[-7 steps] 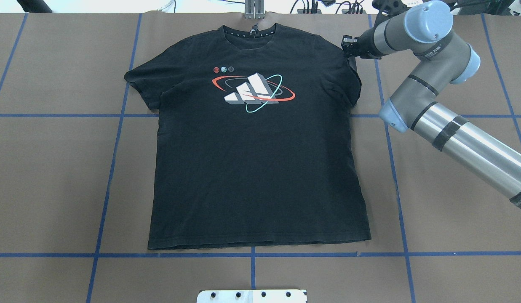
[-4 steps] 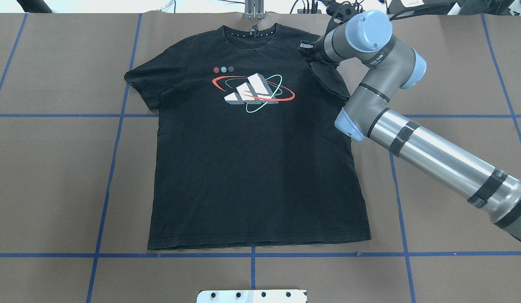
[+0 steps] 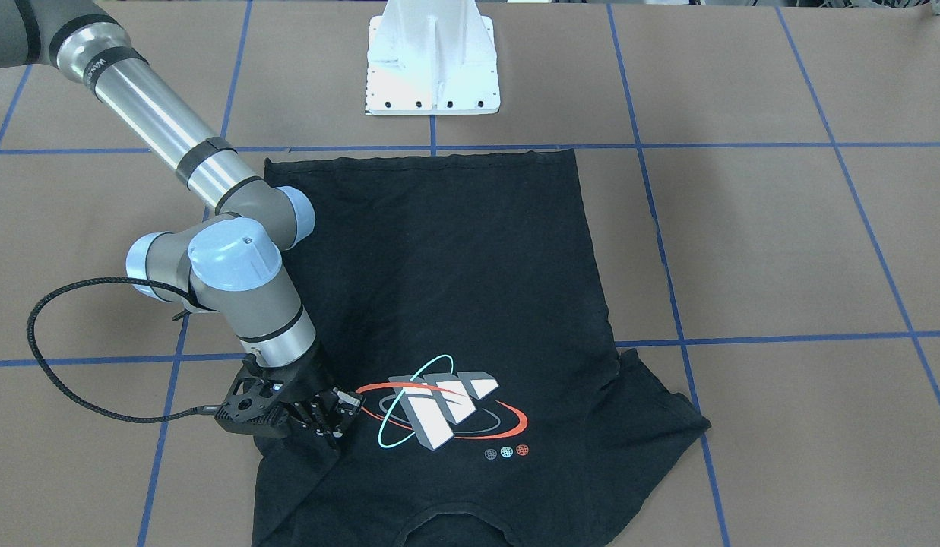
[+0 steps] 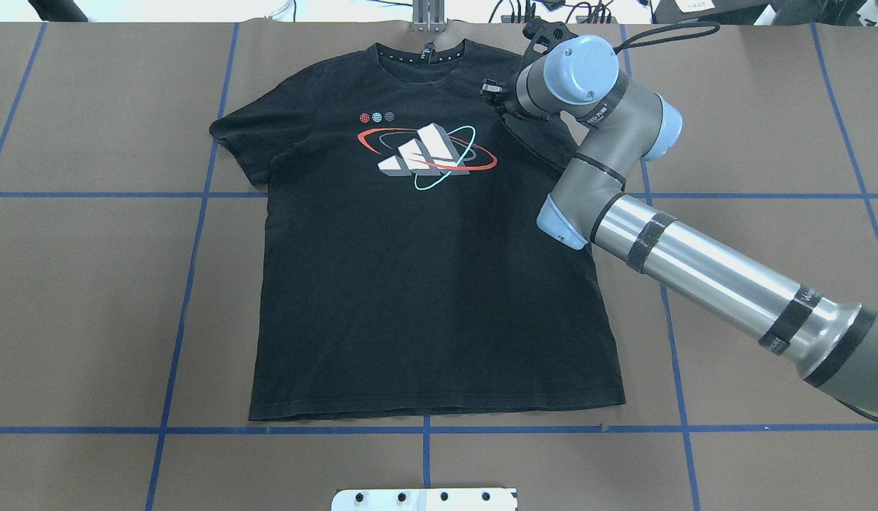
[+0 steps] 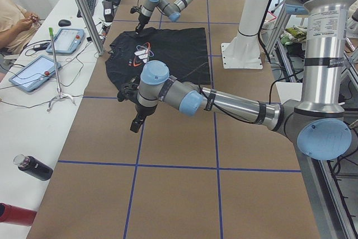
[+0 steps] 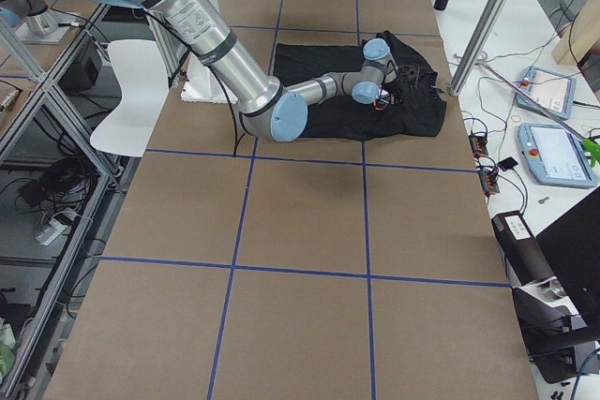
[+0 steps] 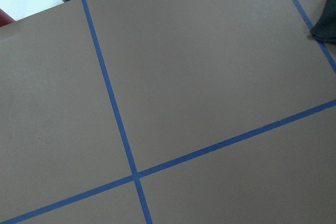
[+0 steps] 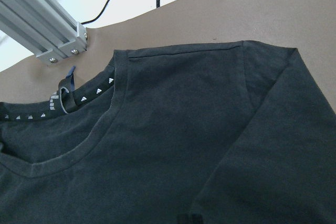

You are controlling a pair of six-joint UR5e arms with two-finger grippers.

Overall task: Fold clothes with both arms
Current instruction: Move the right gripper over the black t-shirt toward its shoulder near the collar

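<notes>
Brown paper crossed by blue tape lines (image 4: 190, 248) covers the table (image 4: 91, 284). The black T-shirt (image 4: 424, 298) lies flat on it, front up, with its print (image 4: 426, 157) showing and the collar (image 4: 421, 57) beyond the print, away from the robot. The right arm (image 4: 701, 270) reaches in over the shirt's edge. The right gripper (image 3: 327, 419) sits just beside the print on the side nearest that arm, low over the cloth. Its fingers are pressed together on the edge of the sleeve (image 8: 278, 129), which is drawn inward over the chest toward the print. The left arm (image 5: 224, 102) hangs over bare table well apart from the print, past the opposite sleeve (image 4: 240, 142). Whether the left gripper (image 5: 136, 121) is spread or closed I cannot tell.

The step in hand looks like the first sleeve fold. To do it well, the pinch should carry the sleeve low and level toward the print — lifting high would likely drag the shoulder and pull the body off square. The crease should run straight from the shoulder down the side, so the gripper should let go only once the sleeve lies flat beside the print. The hem on the robot's side of the print sits parallel to a tape line and should not be disturbed — the left arm could then mirror the move.
</notes>
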